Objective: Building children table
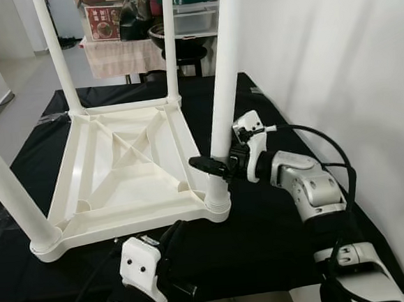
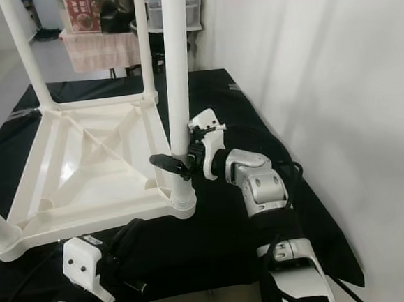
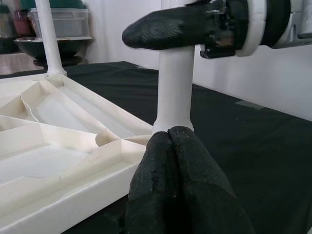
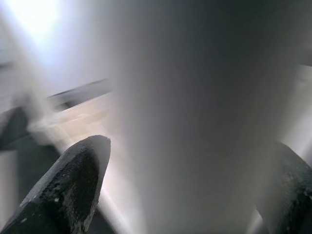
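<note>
Table top point(image 1: 130, 167) lies inverted on black cloth point(image 1: 264, 230), ribbed underside up, four white legs pointing straight up.

My left gripper point(image 1: 172, 232) low on cloth just before top's near edge, fingers pressed together, pinching nothing; tips aim at base of near-right leg point(image 1: 223, 86) (near it; contact not clear).

Near-right leg stands vertical in corner socket point(image 1: 218, 204), long axis up-down.

My right gripper point(image 2: 178, 162) reaches in from right, fingers either side of leg's lower part, open around it just above socket.
</note>
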{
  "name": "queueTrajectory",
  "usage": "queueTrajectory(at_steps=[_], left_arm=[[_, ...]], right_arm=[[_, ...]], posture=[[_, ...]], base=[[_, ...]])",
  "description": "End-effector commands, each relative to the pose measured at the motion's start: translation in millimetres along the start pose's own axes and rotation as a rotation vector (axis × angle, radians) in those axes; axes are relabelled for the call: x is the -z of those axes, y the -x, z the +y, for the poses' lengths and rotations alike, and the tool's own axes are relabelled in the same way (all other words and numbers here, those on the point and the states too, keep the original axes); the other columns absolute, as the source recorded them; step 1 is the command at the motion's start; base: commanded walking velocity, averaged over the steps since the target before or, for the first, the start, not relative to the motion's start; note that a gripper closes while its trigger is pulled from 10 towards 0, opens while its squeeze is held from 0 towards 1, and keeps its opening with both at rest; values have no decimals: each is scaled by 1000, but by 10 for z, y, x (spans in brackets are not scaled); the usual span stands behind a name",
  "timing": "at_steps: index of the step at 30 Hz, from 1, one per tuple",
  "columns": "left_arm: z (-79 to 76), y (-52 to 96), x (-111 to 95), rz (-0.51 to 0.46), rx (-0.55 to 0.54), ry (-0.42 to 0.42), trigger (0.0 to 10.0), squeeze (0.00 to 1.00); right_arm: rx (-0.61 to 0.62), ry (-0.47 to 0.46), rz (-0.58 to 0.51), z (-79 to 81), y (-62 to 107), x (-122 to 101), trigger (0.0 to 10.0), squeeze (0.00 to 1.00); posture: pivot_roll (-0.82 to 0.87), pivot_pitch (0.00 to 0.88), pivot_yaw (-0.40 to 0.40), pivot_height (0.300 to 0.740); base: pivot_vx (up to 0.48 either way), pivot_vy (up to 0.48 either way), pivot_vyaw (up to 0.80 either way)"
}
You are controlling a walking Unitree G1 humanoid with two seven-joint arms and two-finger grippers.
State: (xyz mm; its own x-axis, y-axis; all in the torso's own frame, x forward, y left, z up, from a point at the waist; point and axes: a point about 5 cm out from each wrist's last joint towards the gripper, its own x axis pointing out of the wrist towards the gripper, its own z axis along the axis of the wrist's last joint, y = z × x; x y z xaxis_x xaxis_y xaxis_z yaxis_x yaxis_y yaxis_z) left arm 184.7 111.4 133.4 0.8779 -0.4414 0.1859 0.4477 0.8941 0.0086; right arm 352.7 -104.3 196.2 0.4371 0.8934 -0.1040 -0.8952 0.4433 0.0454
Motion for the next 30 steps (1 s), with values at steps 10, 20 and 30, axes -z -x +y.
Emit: queueTrajectory(at_steps=[10, 20, 30], left_arm=[[-32, -9, 40, 0, -3, 3, 10000, 0], [13, 27, 21, -11, -12, -3, 10000, 0], [43, 40, 27, -9, -13, -5, 10000, 0]], right_arm=[[-167, 5, 4, -11, -11, 76, 0, 0], [453, -131, 62, 9, 220, 468, 0, 0], [511, -174, 133, 513, 78, 716, 0, 0]], posture=[[17, 0, -83, 740], [-11, 15, -85, 740], [-21, 4, -64, 740]], base=[[0, 0, 0], [0, 0, 0], [0, 0, 0]])
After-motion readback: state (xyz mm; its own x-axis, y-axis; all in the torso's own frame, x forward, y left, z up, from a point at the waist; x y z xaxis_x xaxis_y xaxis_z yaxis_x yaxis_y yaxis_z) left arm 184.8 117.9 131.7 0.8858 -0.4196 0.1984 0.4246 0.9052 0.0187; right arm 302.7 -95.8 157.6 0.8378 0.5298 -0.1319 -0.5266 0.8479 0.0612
